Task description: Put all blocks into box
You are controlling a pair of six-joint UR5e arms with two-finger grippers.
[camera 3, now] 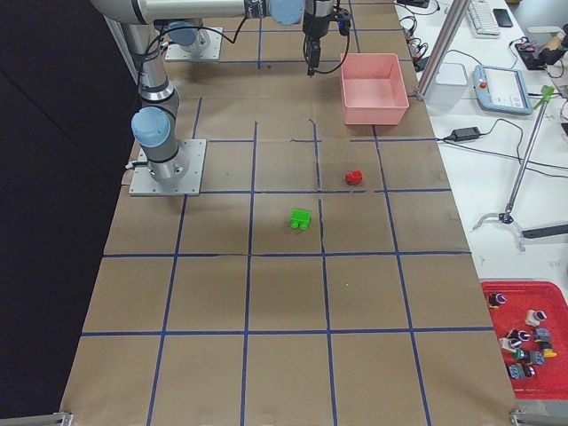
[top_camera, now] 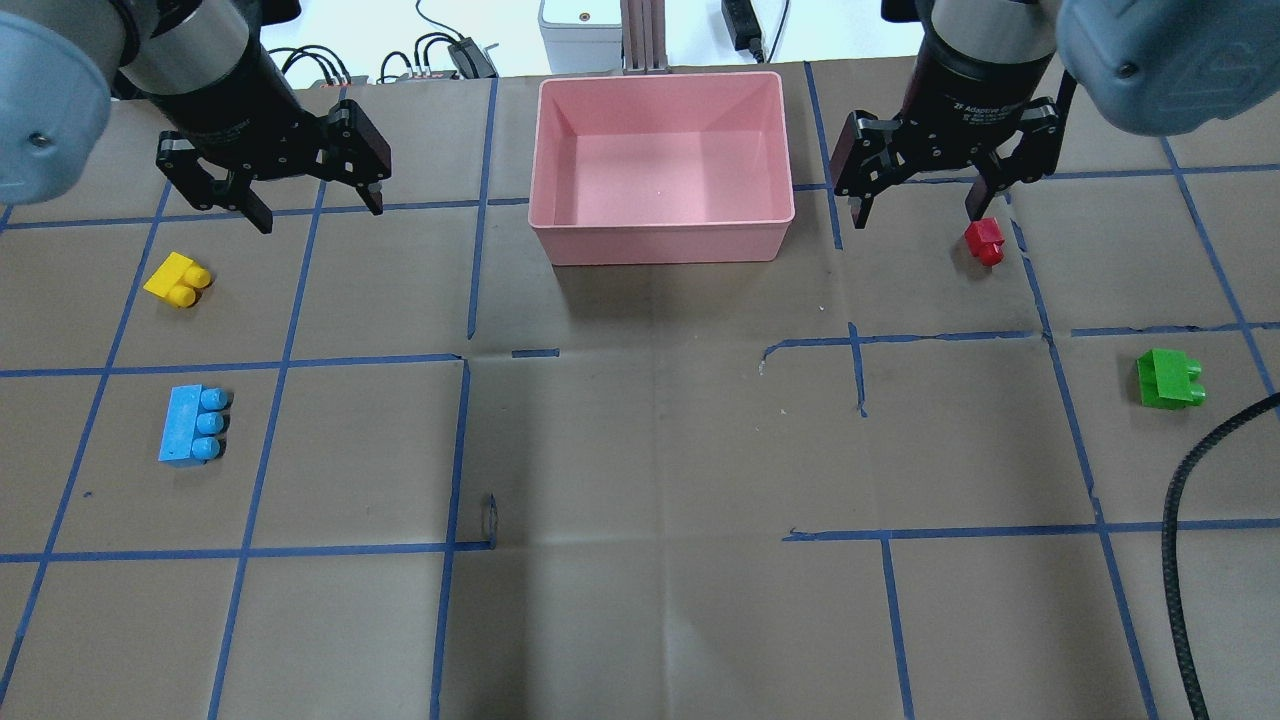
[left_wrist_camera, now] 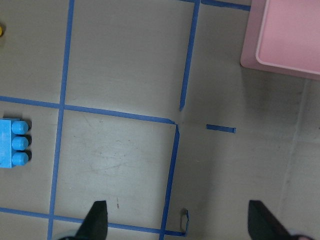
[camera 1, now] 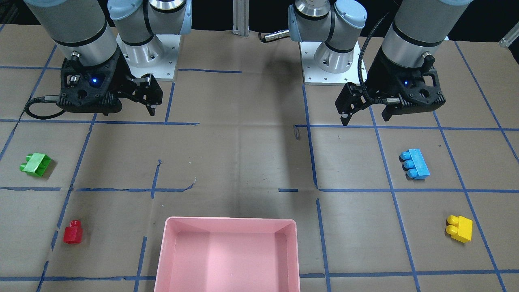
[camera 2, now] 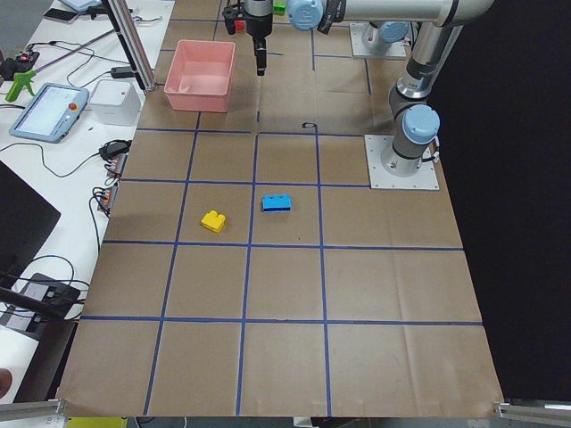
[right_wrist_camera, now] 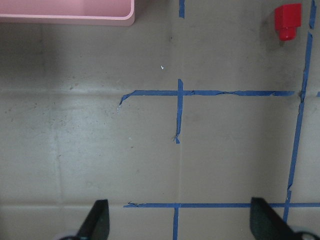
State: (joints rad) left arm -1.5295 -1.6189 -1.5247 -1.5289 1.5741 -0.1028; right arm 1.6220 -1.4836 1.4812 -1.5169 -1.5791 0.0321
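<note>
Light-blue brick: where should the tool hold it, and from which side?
Probably its two flat short ends, coming straight down: the light-blue brick lies on its side, three studs pointing sideways, so that face is bumpy while the ends offer flat parallel surfaces.

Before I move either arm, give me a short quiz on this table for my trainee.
1. True or false: the left end effector grips a brick.
2. How many studded plastic bricks lie outside the shallow pink plastic tray? A two, B three, C four.
3. Fill in: the yellow two-stud plastic brick and the light-blue three-stud plastic brick lie on the robot's ___ side.
Key: 1 false; 2 C; 3 left.
</note>
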